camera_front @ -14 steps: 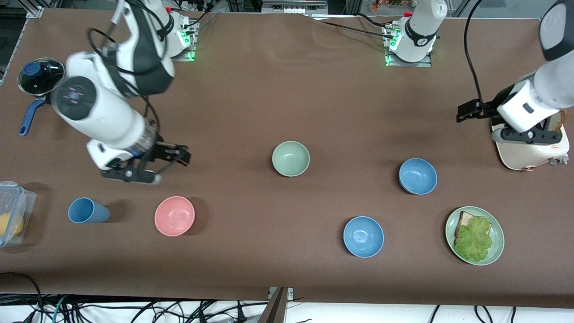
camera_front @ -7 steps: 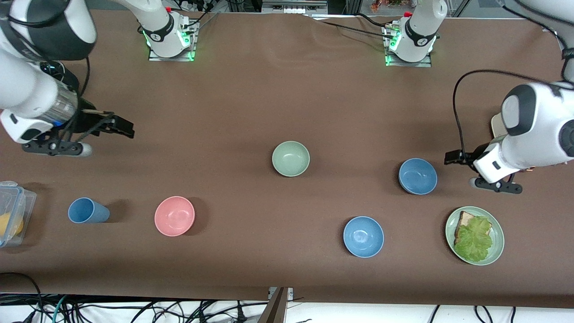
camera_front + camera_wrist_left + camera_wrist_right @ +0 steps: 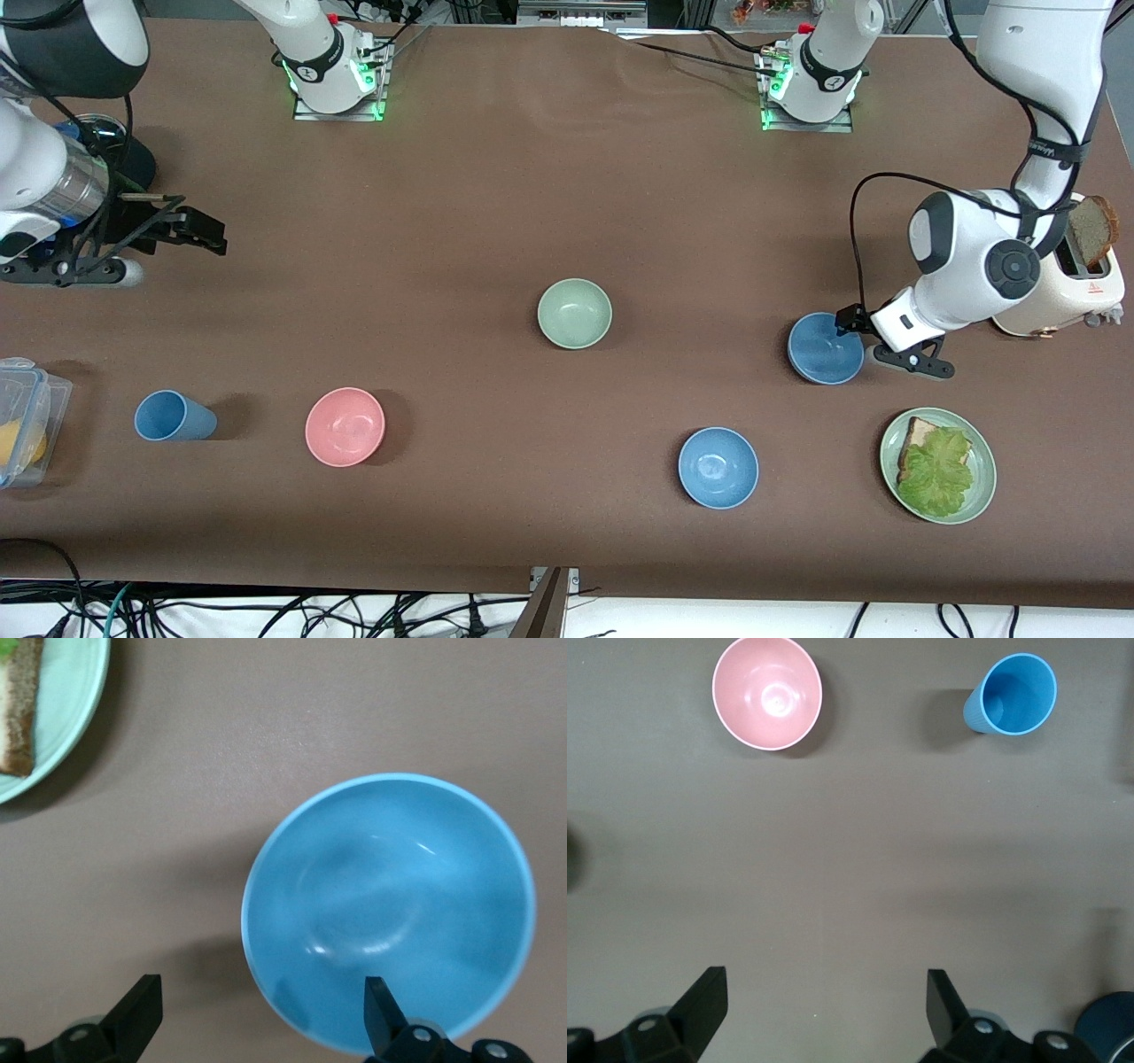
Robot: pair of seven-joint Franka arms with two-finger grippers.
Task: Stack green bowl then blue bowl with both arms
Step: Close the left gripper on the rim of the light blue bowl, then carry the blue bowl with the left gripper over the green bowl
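The green bowl (image 3: 574, 313) sits upright and empty at the table's middle. Two alike blue bowls stand toward the left arm's end: one (image 3: 826, 348) farther from the front camera, one (image 3: 718, 467) nearer. My left gripper (image 3: 843, 321) is open and low at the farther blue bowl's rim. In the left wrist view this bowl (image 3: 390, 912) is at the lower right, and the left gripper (image 3: 261, 1019) has one finger over the bowl's inside and the other over bare table. My right gripper (image 3: 208, 235) is open and empty above the table at the right arm's end, also in its wrist view (image 3: 824, 1005).
A green plate (image 3: 889, 461) with bread and lettuce lies nearer the front camera than the left gripper. A toaster (image 3: 1063, 297) holding bread stands beside the left arm. A pink bowl (image 3: 345, 426), a blue cup (image 3: 173, 416) and a clear container (image 3: 22, 416) stand toward the right arm's end.
The left arm swung from over the toaster down to the farther blue bowl's rim. The right arm drew back from near the pink bowl toward its end of the table.
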